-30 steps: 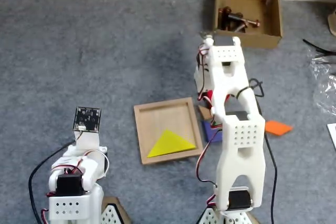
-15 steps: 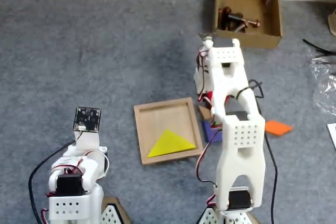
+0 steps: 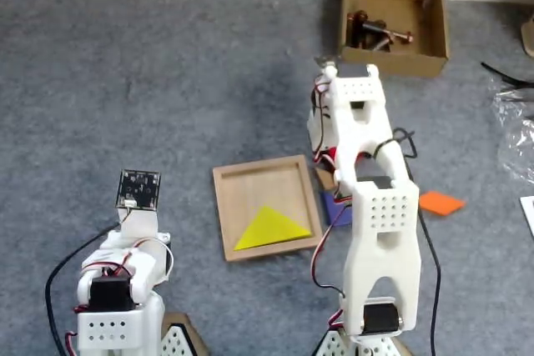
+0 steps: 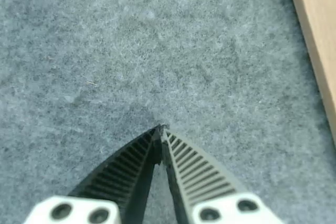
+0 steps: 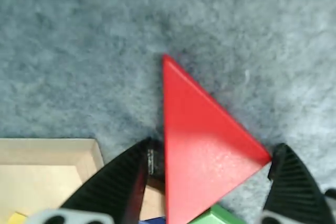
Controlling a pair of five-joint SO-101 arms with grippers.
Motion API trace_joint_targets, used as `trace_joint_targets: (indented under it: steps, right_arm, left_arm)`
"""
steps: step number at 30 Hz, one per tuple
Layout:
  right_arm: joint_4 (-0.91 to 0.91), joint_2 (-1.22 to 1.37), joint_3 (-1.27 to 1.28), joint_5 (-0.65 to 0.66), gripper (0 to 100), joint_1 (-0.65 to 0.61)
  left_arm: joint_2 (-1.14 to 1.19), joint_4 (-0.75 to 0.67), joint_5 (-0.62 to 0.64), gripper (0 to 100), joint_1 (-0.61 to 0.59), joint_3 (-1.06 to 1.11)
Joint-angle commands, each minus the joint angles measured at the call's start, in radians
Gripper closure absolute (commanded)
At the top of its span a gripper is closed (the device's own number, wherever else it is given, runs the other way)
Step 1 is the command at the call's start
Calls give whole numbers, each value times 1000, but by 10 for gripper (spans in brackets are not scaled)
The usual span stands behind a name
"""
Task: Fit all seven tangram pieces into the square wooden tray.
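Observation:
The square wooden tray (image 3: 257,188) lies on the grey carpet between the arms, with a yellow triangle (image 3: 270,228) in its near part. My right gripper (image 5: 212,146) is open, its fingers (image 5: 125,181) straddling a red triangle (image 5: 199,135) that lies flat on the carpet just off the tray's corner (image 5: 50,153). A green piece (image 5: 216,216) touches the red one. In the high view a blue piece (image 3: 337,209), a brown piece (image 3: 324,179) and an orange piece (image 3: 440,203) lie around the right arm (image 3: 371,172). My left gripper (image 4: 160,129) is shut and empty above bare carpet.
A cardboard box (image 3: 392,11) with metal parts stands at the back right. Clear plastic wrap (image 3: 516,131) and cables lie at the right edge. The tray's rim (image 4: 314,51) runs along one side of the left wrist view. The left arm (image 3: 125,277) sits folded at the front left.
The right arm has shifted slightly to the left over the pieces beside the tray. The left arm has not moved.

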Motion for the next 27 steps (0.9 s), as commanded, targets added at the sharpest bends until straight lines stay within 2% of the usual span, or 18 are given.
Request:
trace_joint_targets:
  steps: [1,6,27]
  right_arm:
    - [-12,2,-1,5,689,-8]
    - [-15,1,-1,6,760,-8]
    - [-12,-1,-1,5,763,-8]
  left_arm:
    - [2,5,5,994,-10,21]
    - [2,5,5,994,-10,21]
    - [2,5,5,994,-10,21]
